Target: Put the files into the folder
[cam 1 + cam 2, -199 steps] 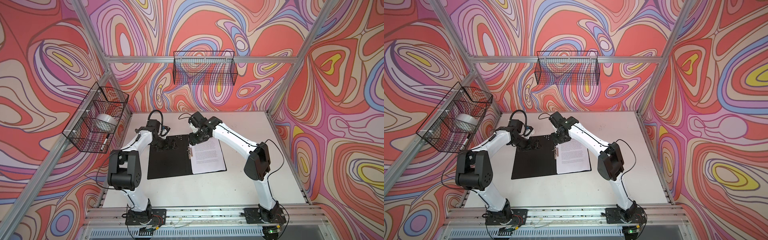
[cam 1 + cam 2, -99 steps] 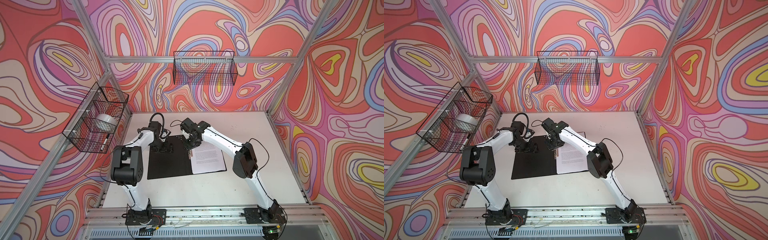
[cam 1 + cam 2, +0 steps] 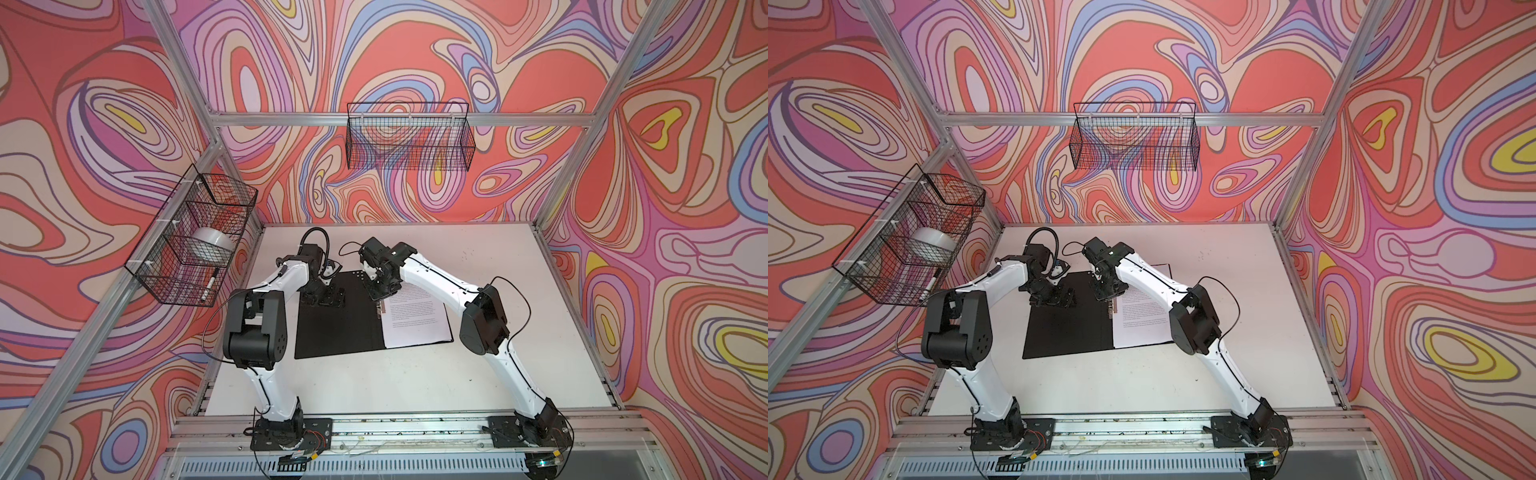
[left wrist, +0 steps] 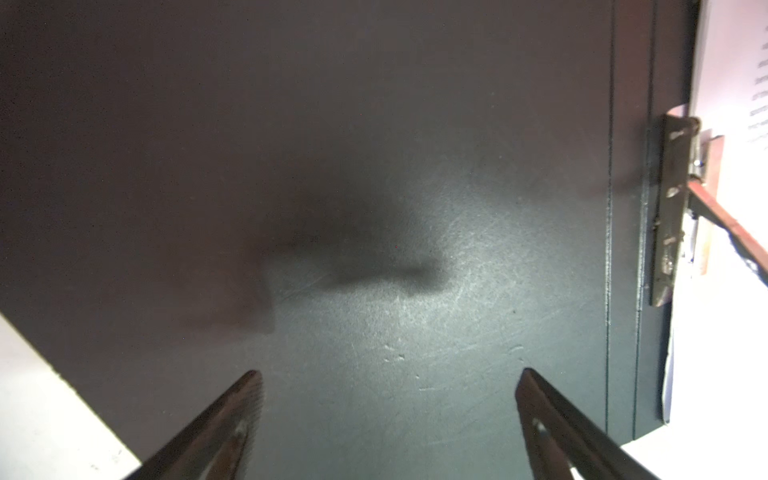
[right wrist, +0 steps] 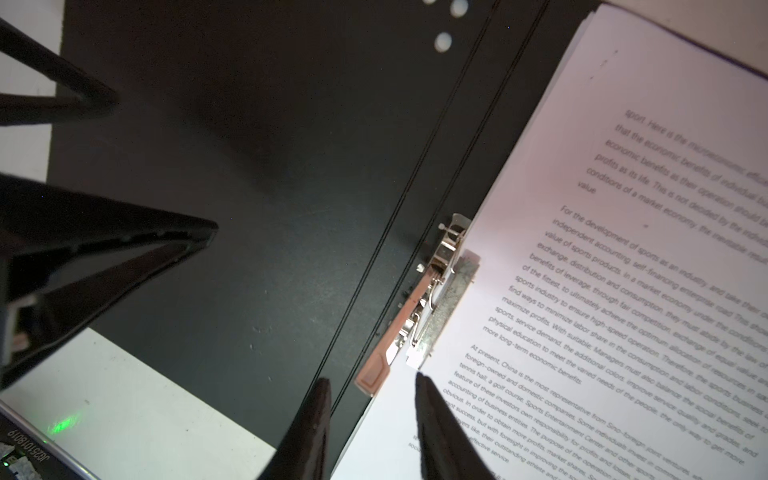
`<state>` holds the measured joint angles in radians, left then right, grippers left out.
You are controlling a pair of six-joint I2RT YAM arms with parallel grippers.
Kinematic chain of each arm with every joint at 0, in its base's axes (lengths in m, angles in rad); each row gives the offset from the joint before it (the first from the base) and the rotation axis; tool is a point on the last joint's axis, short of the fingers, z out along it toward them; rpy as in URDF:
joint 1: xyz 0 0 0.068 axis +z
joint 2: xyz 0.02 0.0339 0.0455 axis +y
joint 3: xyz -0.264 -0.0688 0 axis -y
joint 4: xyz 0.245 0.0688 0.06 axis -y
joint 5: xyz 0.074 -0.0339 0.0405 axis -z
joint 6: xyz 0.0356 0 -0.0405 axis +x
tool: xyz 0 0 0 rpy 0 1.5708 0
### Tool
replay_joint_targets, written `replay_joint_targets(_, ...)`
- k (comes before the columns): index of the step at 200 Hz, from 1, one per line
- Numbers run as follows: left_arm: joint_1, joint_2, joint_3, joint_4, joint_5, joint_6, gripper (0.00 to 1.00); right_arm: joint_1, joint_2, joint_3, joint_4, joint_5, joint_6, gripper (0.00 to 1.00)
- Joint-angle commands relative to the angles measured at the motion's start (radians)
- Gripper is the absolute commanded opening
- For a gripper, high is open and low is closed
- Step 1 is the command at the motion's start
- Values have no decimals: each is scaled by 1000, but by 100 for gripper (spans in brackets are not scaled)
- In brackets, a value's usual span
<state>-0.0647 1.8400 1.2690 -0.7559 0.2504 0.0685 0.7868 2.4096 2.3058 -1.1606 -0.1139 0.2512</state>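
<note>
- The folder (image 3: 338, 328) lies open and flat on the white bench (image 3: 478, 374), with its black inside facing up.
- The files (image 3: 415, 320) lie in the folder's right half, a white stack with black print on top.
- The metal clip (image 5: 432, 299) sits at the spine, and its flat plate rests on the edge of the files.
- The right gripper (image 5: 370, 379) points at the end of the clip. Its jaws are a little apart and pinch nothing.
- The left gripper (image 4: 388, 374) hangs low over the black left half. Its jaws are spread wide and hold nothing.
- In both top views the right arm (image 3: 436, 282) covers the far corner of the files.
- A wire basket (image 3: 191, 237) on the side wall holds a white bowl and a pen (image 3: 209, 286).
- A long basket (image 3: 409, 139) hangs on the back wall.
- The left wrist view is dark, so I cannot tell if those tips touch the folder.
- The print is too small to read in the top views.
</note>
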Motion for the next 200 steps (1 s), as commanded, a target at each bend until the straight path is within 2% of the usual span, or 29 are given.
replay_joint_targets(1,3,18,-2,-22,3,20,95,3,26,28,-26,-5,-15,33)
replay_joint_targets(104,3,31,7,-25,16,11,94,3,49,49,-71,32,-32,21)
replay_joint_targets(128,3,31,10,-27,18,12,93,3,60,64,-89,41,-38,21)
replay_joint_targets(156,3,29,9,-28,17,16,93,3,51,73,-89,31,-45,27)
replay_joint_targets(200,3,25,12,-28,9,12,93,5,22,85,-57,-22,-46,29)
